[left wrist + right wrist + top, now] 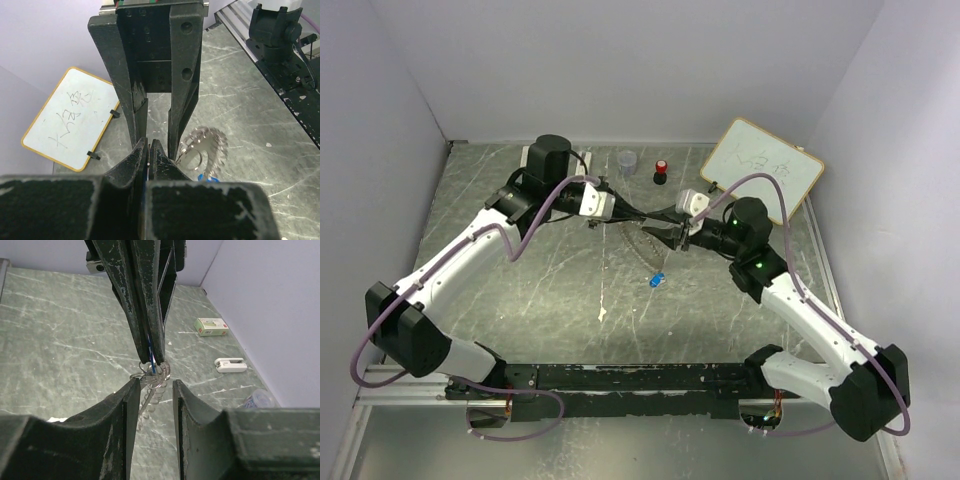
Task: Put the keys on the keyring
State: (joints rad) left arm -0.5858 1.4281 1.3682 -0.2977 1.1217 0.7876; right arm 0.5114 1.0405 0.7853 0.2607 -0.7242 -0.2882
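Left fingers (145,315) pinched shut on a blue key (151,347), tips at the toothed keyring (206,147), mid-worktop (540,290). Right fingers (125,410) narrowly apart, facing them. Second key (656,279) lies nearer.

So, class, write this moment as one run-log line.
left gripper: shut on blue key | right gripper: jaws apart around keyring, grip unclear | second key: loose on table

The toothed grey keyring (204,146) hangs in the air, over mid-bench. One blue key (151,352) is held at its upper rim; the other key (656,279) lies nearby.
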